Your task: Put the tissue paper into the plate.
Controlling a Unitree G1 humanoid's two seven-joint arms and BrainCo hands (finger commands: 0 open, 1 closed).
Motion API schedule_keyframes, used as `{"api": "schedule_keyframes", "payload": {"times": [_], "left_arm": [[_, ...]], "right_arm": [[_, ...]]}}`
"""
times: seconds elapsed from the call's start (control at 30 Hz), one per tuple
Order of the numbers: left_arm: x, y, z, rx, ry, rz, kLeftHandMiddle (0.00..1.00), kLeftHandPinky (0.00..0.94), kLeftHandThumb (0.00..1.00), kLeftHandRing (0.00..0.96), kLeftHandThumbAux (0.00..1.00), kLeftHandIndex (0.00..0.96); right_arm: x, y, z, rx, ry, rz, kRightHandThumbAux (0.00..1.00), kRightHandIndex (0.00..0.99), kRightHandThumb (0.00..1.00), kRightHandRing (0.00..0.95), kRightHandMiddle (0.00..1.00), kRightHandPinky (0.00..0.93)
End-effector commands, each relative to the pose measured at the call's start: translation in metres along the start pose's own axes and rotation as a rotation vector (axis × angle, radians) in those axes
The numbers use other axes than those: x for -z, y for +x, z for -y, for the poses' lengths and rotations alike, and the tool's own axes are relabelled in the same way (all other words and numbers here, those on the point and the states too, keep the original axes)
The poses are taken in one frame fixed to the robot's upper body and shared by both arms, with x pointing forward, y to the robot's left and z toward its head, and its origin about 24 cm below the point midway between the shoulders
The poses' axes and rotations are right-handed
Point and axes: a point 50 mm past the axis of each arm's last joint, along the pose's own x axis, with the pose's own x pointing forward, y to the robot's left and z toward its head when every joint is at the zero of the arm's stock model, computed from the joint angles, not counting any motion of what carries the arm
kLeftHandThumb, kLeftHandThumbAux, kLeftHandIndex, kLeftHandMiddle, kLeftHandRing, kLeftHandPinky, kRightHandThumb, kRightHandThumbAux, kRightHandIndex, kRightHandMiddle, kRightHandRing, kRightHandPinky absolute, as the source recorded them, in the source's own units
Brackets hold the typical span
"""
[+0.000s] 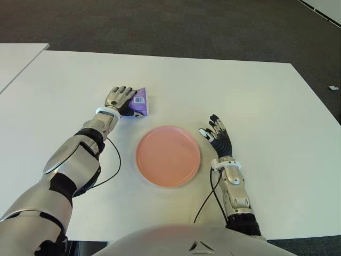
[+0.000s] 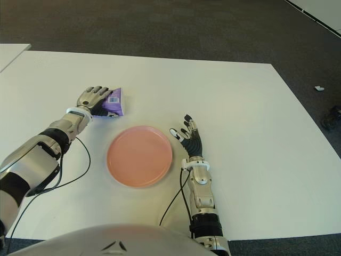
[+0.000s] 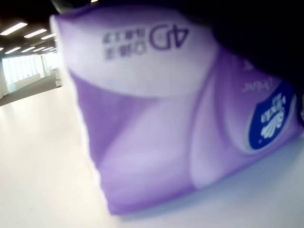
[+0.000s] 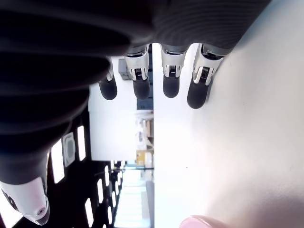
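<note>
The purple tissue pack (image 1: pixel 140 103) lies on the white table (image 1: pixel 240 96) just beyond the plate's far left rim. My left hand (image 1: pixel 120 98) covers the pack's left part, with its fingers stretched out; the pack still touches the table. In the left wrist view the tissue pack (image 3: pixel 166 118) fills the picture, right against the palm. The pink plate (image 1: pixel 168 156) sits near the table's front middle, with nothing on it. My right hand (image 1: pixel 217 137) shows to the right of the plate, its fingers (image 4: pixel 168 80) spread and holding nothing.
A black cable (image 1: pixel 113 165) loops on the table beside my left forearm, and another (image 1: pixel 205 200) runs by my right forearm. A second white table's corner (image 1: pixel 18 56) shows at the far left. Dark carpet (image 1: pixel 160 21) lies beyond the table.
</note>
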Motion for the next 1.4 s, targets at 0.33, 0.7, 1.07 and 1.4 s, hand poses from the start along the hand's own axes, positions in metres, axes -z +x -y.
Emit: {"api": "schedule_keyframes", "payload": {"times": [0.33,0.7,1.07,1.4], "left_arm": [[-0.012,-0.017,0.041,0.157,0.040,0.031,0.000,0.006,0.278,0.000,0.368,0.000],[-0.019,-0.013,0.030,0.043,0.046,0.065,0.283,0.333,0.562,0.278,0.589,0.306],[-0.023,-0.016,0.030,-0.069,0.052,0.100,0.564,0.730,0.840,0.719,0.664,0.407],[-0.025,-0.016,0.029,-0.103,-0.050,0.086,0.557,0.807,0.853,0.797,0.665,0.408]], "right_arm": [[0.026,-0.011,0.003,0.015,0.013,-0.144,0.636,0.000,0.015,0.000,0.000,0.020],[0.027,-0.010,0.003,0.014,0.004,-0.150,0.637,0.000,0.012,0.000,0.000,0.017],[0.028,-0.010,0.003,0.012,0.008,-0.149,0.642,0.000,0.012,0.000,0.000,0.018],[0.026,-0.009,0.001,0.008,0.013,-0.140,0.649,0.005,0.014,0.000,0.000,0.031]]}}
